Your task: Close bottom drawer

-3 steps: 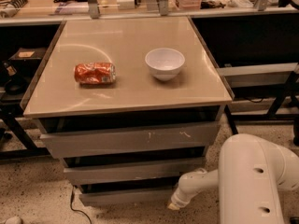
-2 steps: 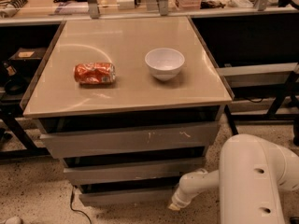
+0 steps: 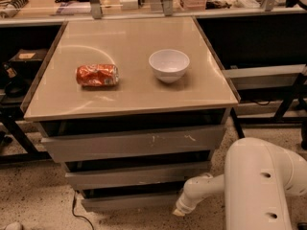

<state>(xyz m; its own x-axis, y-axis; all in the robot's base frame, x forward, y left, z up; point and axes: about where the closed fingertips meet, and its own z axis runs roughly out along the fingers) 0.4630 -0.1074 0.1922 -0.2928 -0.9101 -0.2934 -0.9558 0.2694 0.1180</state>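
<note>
The bottom drawer [image 3: 128,201] is the narrowest and lowest of three grey drawers under the beige table top. Its flat front stands out a little, with a dark gap above it. My gripper [image 3: 178,211] is at the end of the white arm, low near the floor. It is right by the right end of the bottom drawer's front. I cannot tell whether it touches the front. The arm's large white body [image 3: 261,186] fills the lower right.
The mid-width drawer [image 3: 138,174] and the widest drawer [image 3: 129,143] with white scratch marks sit above. On the table top [image 3: 129,37] lie a crushed red can [image 3: 97,75] and a white bowl [image 3: 169,64]. A black cable [image 3: 76,210] lies on the speckled floor at left.
</note>
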